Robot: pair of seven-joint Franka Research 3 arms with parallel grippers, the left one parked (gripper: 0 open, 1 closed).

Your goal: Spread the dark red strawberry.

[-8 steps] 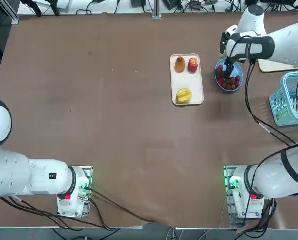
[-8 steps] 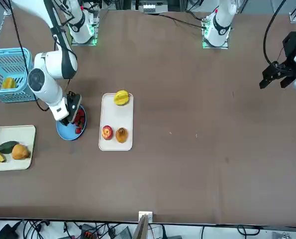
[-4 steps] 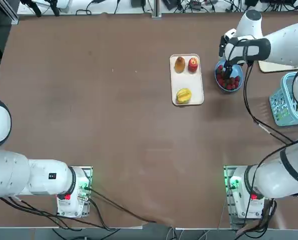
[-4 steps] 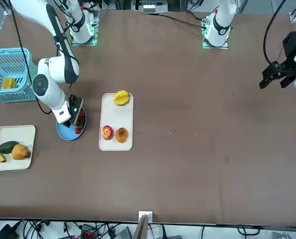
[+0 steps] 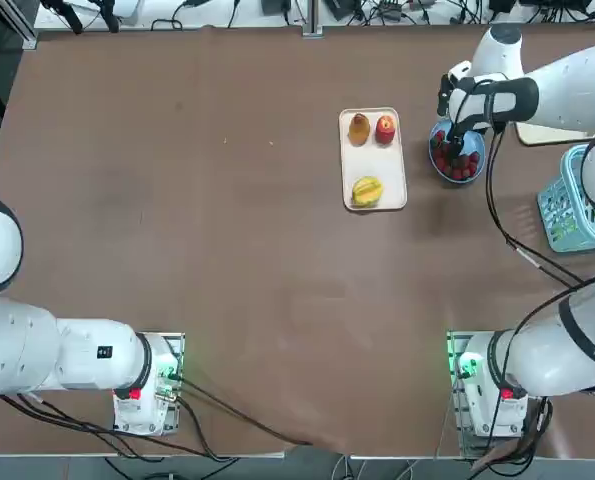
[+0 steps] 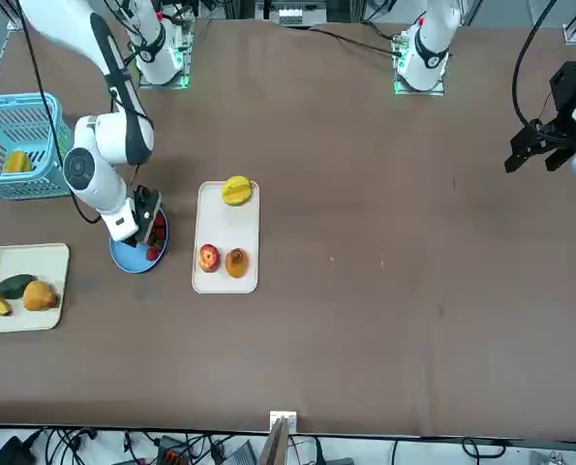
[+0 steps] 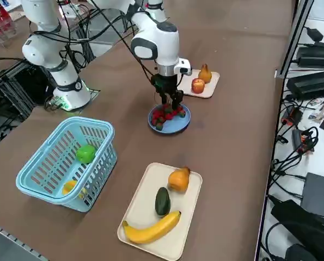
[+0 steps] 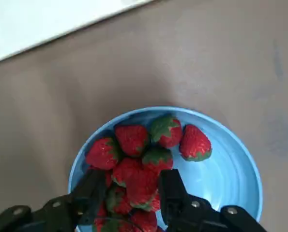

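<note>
- Strawberries [image 8: 134, 169], dark red to bright red with green leafy caps, lie bunched against one another in a round light-blue bowl [image 8: 221, 179], crowding one side and leaving some of its floor bare.
- The right gripper [image 8: 133, 179] reaches down over the bowl, its jaws released and parted, one finger on either side of part of the bunch.
- Several berries show between the fingers; whether either finger touches one cannot be told.
- Just beside the bowl, on the robot's left, a white rectangular tray [image 5: 372, 165] carries a red apple [image 5: 385, 129], a brownish-orange pear [image 5: 359, 128] and a ribbed yellow fruit [image 5: 367, 190], the last well apart from the other two.
- On the robot's right, a light-turquoise slotted basket [image 7: 47, 185] holds a green bell pepper [image 7: 86, 154] and a yellow item [image 7: 69, 187], partly hidden by the basket wall.
- Near the bowl, a cream tray [image 7: 142, 209] bears an orange-yellow pear [image 7: 178, 179], a dark green oblong item [image 7: 162, 202] and a yellow banana [image 7: 152, 229].
</note>
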